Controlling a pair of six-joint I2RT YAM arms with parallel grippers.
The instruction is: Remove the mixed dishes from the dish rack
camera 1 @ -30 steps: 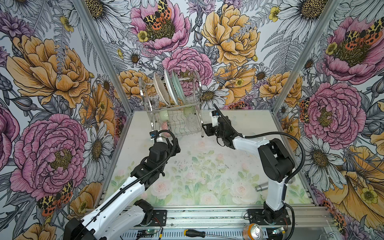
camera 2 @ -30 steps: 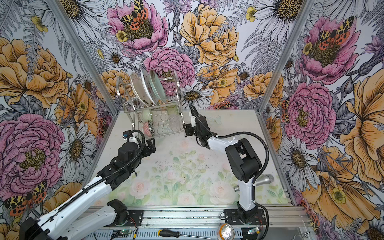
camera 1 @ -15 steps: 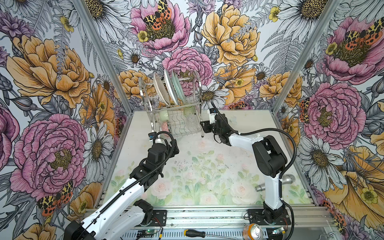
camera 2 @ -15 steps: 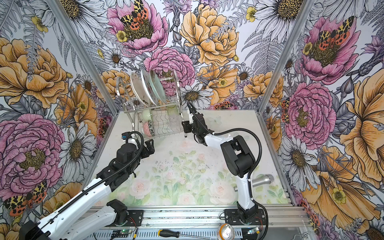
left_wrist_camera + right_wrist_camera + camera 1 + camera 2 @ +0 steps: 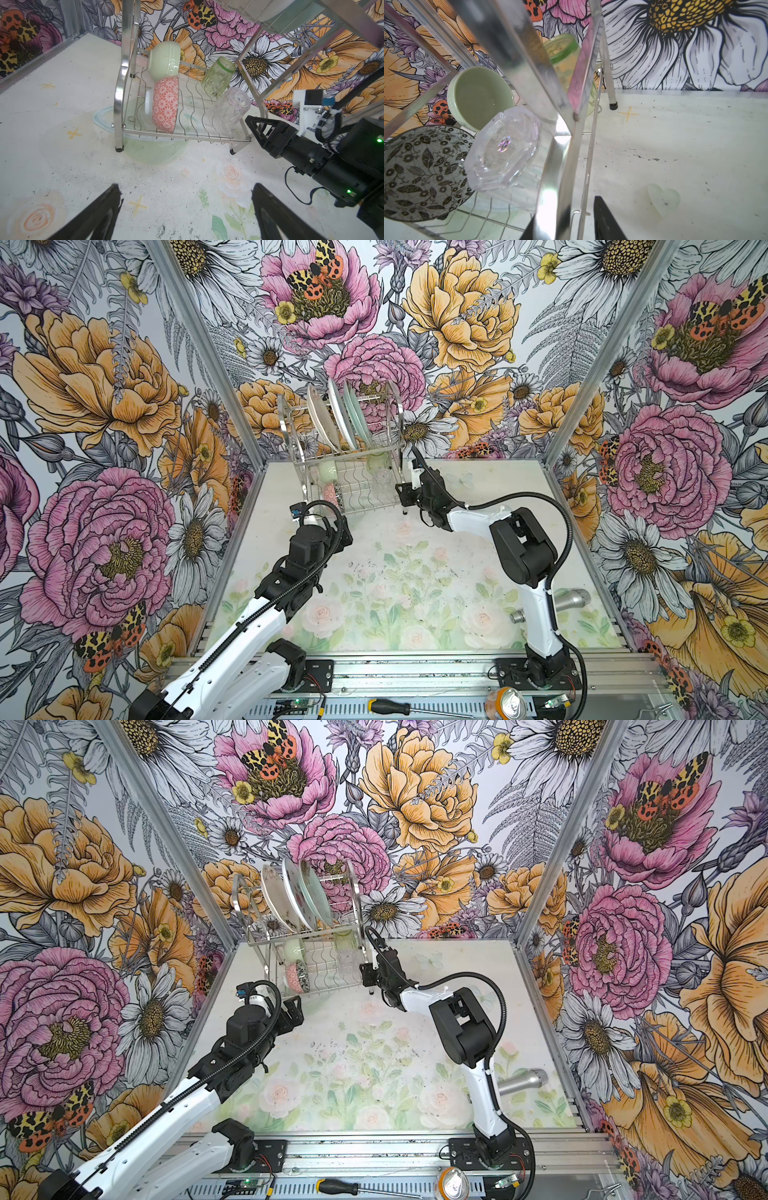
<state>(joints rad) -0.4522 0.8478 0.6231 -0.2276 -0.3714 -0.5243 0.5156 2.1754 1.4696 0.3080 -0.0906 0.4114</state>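
Note:
The dish rack (image 5: 374, 448) (image 5: 328, 973) stands at the back of the table. Three plates stand on edge in its upper shelf: cream (image 5: 318, 416), white (image 5: 338, 414) and mint green (image 5: 357, 414). The lower shelf holds a pale green bowl (image 5: 164, 60) (image 5: 479, 97), a patterned bowl (image 5: 166, 104) (image 5: 423, 170), a green tumbler (image 5: 218, 76) and a clear glass (image 5: 230, 108) (image 5: 504, 149). My right gripper (image 5: 405, 497) (image 5: 564, 212) straddles the rack's right side frame, its jaws apart, with a gap at one finger (image 5: 602, 214). My left gripper (image 5: 187, 187) (image 5: 293, 1011) hovers open over the table before the rack, holding nothing.
A grey metal cylinder (image 5: 571, 599) (image 5: 523, 1081) lies at the table's front right, behind the right arm's base. A screwdriver (image 5: 395, 707) and a can (image 5: 509, 701) rest on the front rail. Flowered walls close in the back and both sides.
The right gripper has moved left up to the rack's right side frame, and its jaws have narrowed around it. The left arm has barely shifted.

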